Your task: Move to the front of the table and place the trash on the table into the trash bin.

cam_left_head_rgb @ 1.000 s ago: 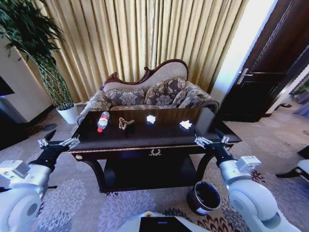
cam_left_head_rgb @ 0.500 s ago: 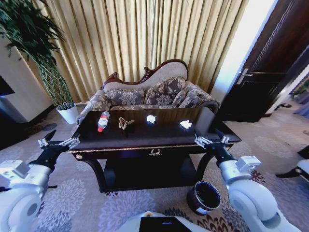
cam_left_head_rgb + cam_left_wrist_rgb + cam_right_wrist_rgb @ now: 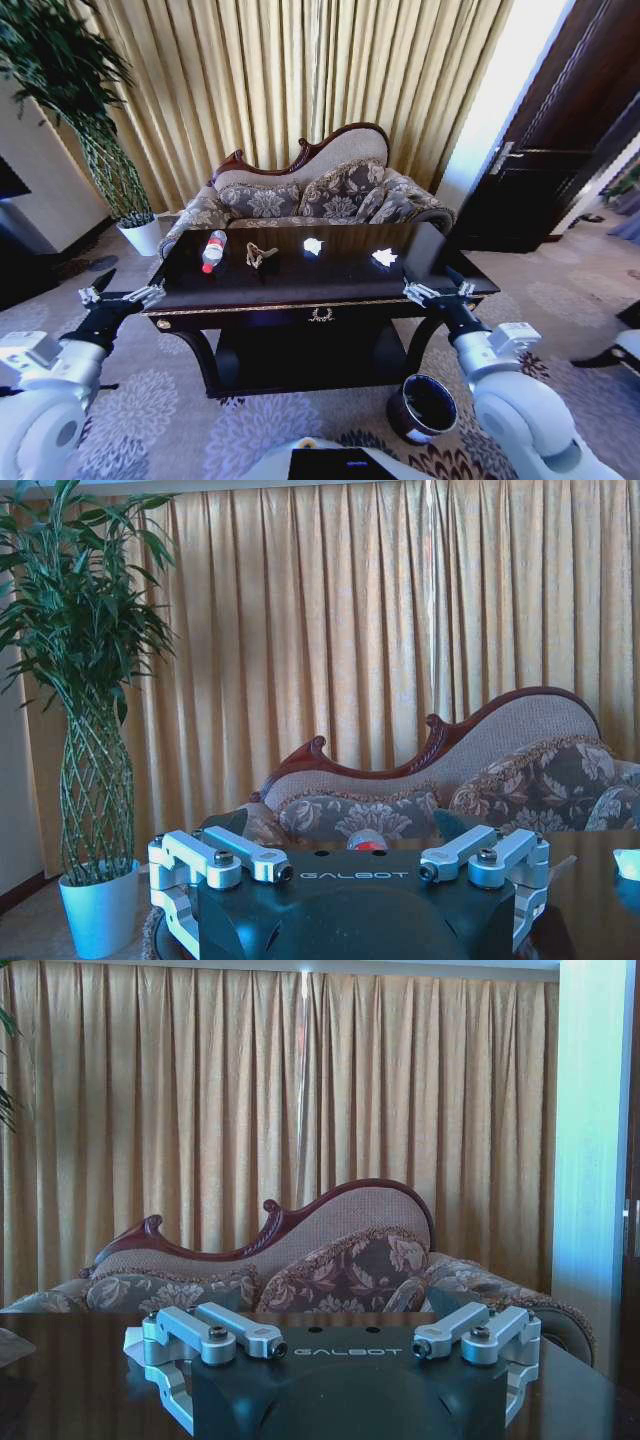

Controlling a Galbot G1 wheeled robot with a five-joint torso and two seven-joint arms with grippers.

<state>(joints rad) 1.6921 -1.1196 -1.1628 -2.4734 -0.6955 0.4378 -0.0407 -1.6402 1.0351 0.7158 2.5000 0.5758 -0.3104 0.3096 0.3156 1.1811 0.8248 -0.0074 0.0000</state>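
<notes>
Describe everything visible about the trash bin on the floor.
The trash bin is a small round bucket, dark brown and glossy, with a pale rim and a white label on its side. It stands upright and open on the patterned carpet, beside the table, near its front right leg, below the right gripper. Its inside looks dark; nothing touches it.

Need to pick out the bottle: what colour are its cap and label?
Both red, on the clear bottle lying on the table; head view shows it best.
</notes>
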